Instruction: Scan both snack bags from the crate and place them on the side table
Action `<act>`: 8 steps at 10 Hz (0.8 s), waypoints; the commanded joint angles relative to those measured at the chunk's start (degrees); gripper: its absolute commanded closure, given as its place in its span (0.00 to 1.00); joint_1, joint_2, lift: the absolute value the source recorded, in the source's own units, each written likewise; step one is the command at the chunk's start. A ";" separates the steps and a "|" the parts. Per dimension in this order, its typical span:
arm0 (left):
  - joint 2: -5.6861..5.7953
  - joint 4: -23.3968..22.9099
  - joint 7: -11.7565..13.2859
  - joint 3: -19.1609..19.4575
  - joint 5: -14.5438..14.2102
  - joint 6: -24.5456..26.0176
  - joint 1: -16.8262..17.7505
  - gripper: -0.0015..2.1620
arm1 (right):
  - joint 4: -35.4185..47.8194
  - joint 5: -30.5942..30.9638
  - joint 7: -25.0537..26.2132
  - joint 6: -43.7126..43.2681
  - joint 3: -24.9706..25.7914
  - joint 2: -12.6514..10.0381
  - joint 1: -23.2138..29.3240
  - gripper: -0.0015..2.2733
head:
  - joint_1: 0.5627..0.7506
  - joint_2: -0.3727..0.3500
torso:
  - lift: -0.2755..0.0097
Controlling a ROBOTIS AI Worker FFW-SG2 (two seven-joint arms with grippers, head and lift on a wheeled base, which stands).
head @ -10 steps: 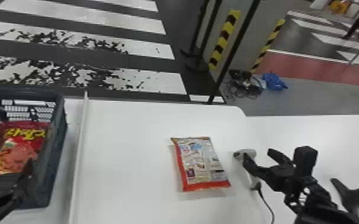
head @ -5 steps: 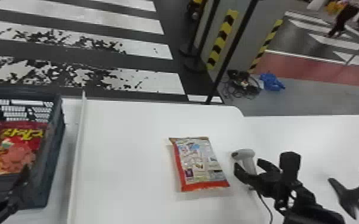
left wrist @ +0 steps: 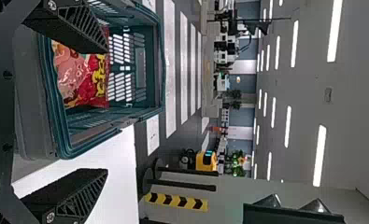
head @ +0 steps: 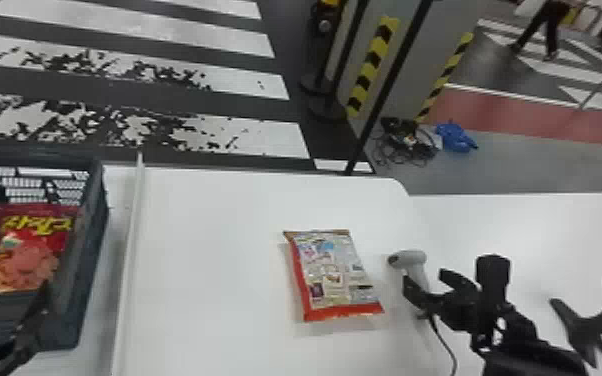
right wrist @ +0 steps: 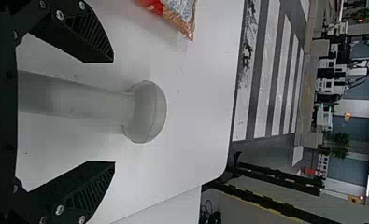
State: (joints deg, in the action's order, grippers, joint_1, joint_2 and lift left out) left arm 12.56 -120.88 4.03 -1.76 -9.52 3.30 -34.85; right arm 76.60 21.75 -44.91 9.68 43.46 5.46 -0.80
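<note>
Yellow lettering (head: 37, 225) on snack bag (head: 30, 260) in crate (head: 96, 225); print (head: 332, 277) on other bag (head: 340, 311) too small.

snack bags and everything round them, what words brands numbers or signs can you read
Nothing can be quoted with certainty.
Red bag in the crate: large yellow lettering, too blurred to read.
Snack bag on the white table: small print, too small to read.
Scanner: no lettering visible.

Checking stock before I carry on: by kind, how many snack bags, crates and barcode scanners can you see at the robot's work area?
Crate: 1
Snack bags: 2, one in the crate, one on the white table
Barcode scanner: 1
Total: 4
</note>
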 commanded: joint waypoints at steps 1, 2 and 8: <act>0.01 0.03 0.10 -0.18 0.03 0.00 0.04 0.04 | -1.19 0.22 -0.09 1.01 -0.04 0.86 -0.17 0.10 | 0.70 0.03 | 0.62; 0.19 0.12 0.10 -0.18 0.03 0.00 0.13 0.04 | -3.12 0.57 -0.70 1.01 0.05 1.74 -0.69 0.18 | 0.70 0.03 | 0.62; 0.80 0.47 0.01 -0.18 -0.33 -0.35 0.31 0.04 | -4.27 1.80 -1.58 2.06 0.58 2.09 -1.84 0.99 | 0.70 0.03 | 0.62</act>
State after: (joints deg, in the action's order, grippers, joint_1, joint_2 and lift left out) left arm 13.35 -120.46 4.05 -1.93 -9.83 2.94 -34.61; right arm 72.29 23.80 -46.50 11.94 43.75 7.61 -2.71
